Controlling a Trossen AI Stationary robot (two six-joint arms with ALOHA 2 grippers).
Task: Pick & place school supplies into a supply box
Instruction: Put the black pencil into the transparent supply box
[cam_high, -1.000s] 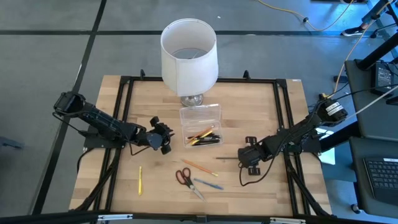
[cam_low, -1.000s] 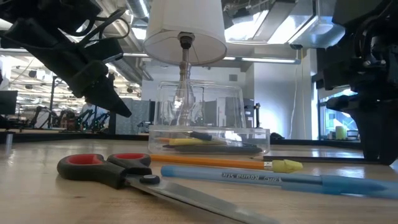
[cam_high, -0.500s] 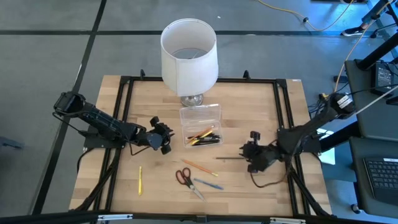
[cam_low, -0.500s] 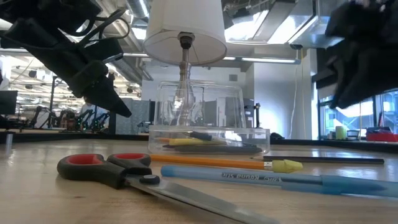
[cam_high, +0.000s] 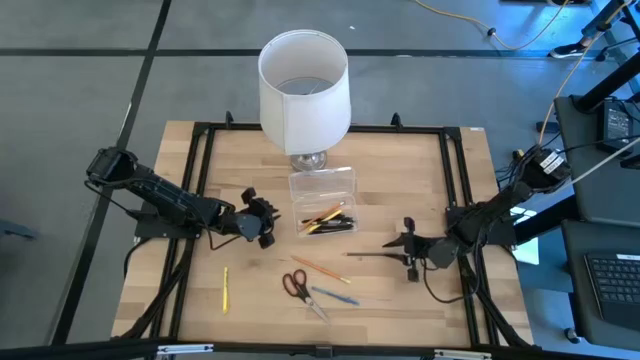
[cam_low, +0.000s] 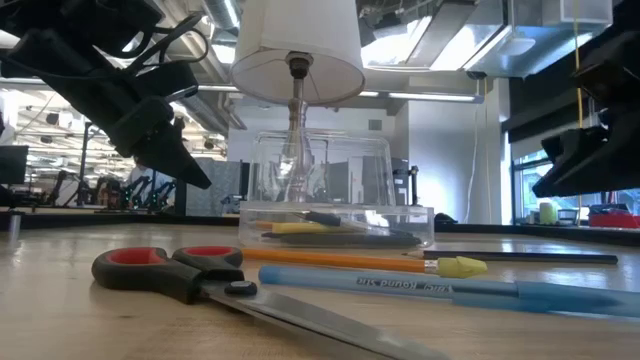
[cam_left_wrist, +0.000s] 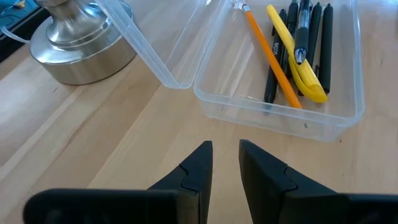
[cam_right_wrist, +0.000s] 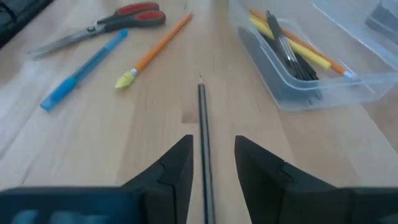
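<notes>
The right gripper (cam_high: 410, 252), right of centre in the high view, is swinging round to line its open, empty jaws along the dark pencil (cam_right_wrist: 203, 134) lying on the table. The box (cam_high: 322, 205) sits centre frame, so a pick is probably coming. The left gripper (cam_left_wrist: 222, 163) is waiting beside it, narrowly parted and empty.

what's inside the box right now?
The box holds an orange pencil, a yellow pen and several dark pens. Anything beneath them is hidden.
</notes>
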